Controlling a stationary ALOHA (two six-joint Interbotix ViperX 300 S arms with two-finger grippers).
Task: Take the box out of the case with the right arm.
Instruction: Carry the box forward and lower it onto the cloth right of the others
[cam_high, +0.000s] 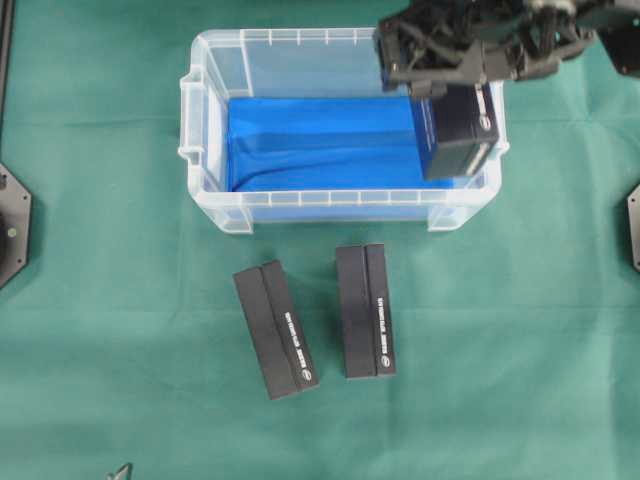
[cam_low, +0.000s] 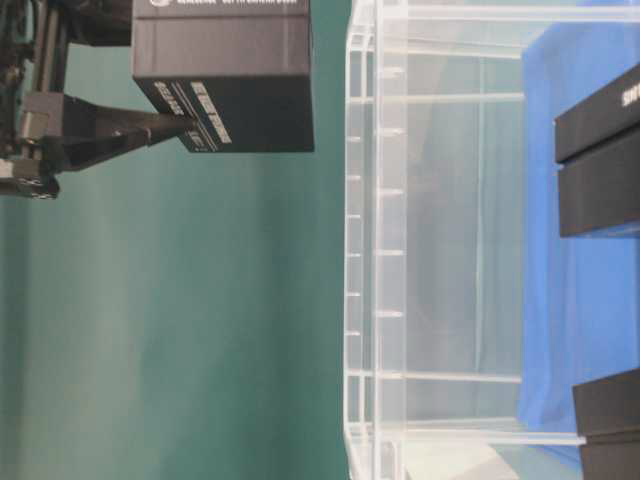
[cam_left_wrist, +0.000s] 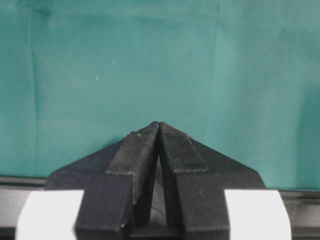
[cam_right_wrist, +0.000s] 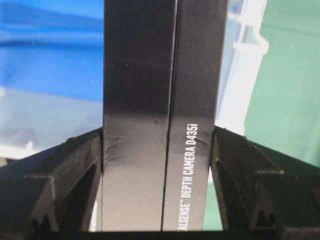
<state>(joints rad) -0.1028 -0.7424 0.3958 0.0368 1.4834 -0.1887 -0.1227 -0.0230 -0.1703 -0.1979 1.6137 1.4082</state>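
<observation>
1. Presently, your all-black right gripper was clamped on the black rectangular cardboard box, both fingers pressing its long sides.
2. You held the box above the clear plastic case, over its right end, apparently lifted clear of the walls.
3. Two matching black boxes lay outside on the green cloth.
4. Your left gripper was closed on nothing.

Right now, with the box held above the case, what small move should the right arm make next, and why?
Probably carry the box sideways past the case rim toward open cloth: the right gripper clamps it, lifted but hanging over the case's right end.
</observation>
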